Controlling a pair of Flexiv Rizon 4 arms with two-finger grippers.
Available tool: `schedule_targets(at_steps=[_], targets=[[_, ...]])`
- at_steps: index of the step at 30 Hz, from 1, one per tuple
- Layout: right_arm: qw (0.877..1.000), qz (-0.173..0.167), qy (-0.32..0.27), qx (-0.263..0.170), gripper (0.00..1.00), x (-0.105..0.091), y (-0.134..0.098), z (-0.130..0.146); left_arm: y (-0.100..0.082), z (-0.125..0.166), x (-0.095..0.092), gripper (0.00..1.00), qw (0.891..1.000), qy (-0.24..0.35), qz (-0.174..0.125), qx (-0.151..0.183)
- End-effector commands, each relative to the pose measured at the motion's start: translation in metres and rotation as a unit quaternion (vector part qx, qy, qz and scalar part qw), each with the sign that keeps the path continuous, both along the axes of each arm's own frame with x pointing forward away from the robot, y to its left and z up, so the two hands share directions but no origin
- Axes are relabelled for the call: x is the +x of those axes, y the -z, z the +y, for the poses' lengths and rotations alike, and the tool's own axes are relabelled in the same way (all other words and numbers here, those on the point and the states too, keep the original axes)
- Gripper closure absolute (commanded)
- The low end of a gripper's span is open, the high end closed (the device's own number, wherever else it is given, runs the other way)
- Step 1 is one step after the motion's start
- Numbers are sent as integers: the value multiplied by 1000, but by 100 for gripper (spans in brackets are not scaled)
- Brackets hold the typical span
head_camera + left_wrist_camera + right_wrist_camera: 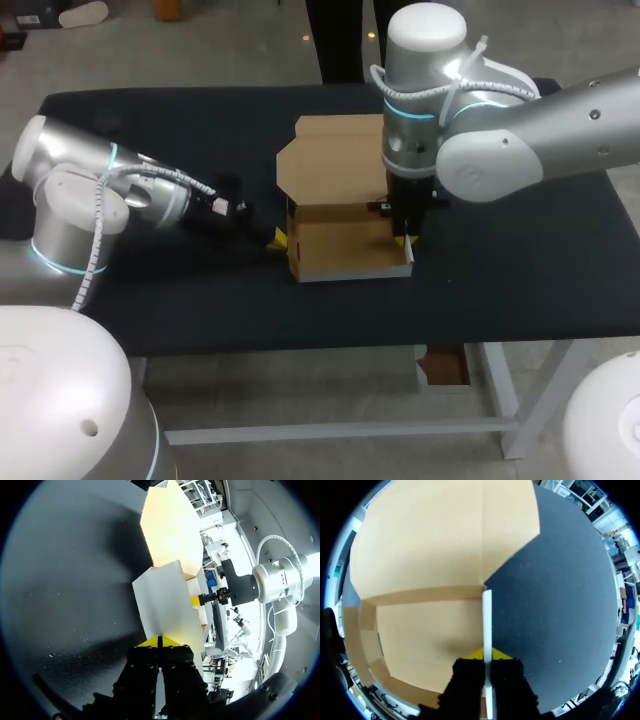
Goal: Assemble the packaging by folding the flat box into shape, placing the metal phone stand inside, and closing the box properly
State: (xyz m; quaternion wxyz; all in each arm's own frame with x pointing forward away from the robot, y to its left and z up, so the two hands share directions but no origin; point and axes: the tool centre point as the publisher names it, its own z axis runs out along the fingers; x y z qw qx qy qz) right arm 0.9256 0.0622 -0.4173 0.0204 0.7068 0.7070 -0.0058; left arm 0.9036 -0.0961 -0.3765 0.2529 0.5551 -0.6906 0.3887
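Your left fingers (148, 642) are nearly closed, pressing on the outside of the thin left wall of the box (345, 240). Your right fingers (473, 654) pinch its right wall. The box sits mid-tabletop (520, 260), long axis left to right, mouth up, lid flap (335, 150) lying open toward the far side. If you move unevenly, a wall will likely buckle or slip free and the box will skew.

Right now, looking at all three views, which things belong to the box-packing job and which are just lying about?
Belong to the job:
- cardboard box, part folded, lid open
- left gripper, pressing on one side wall from outside
- right gripper, pinching the opposite side wall
- phone stand: not in view

Just there:
- black table, which bears the box
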Motion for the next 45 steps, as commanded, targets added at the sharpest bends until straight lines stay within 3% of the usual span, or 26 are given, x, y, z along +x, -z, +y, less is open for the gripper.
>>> schedule_targets(at_steps=[1, 7, 9, 11, 14, 28, 45], targets=[[1000, 1, 0, -1, 100, 1, -1, 1, 1, -5, 2, 100, 1000, 0, 2, 3], [1000, 1, 0, -1, 100, 1, -1, 1, 0, -7, 3, 95, 1000, -1, 2, 0], [1000, 1, 0, -1, 100, 1, -1, 1, 0, -7, 3, 89, 1000, -2, 2, -1], [1000, 1, 0, -1, 100, 1, -1, 1, 0, -8, 4, 75, 1000, -3, 2, -1], [1000, 1, 0, -1, 100, 1, -1, 1, 1, -8, 5, 72, 1000, -4, 3, -1], [1000, 1, 0, -1, 100, 1, -1, 1, 5, 0, 8, 72, 1000, -19, 11, -18], [1000, 1, 0, -1, 100, 1, -1, 1, -6, -5, 3, 68, 999, -8, 4, -37]])
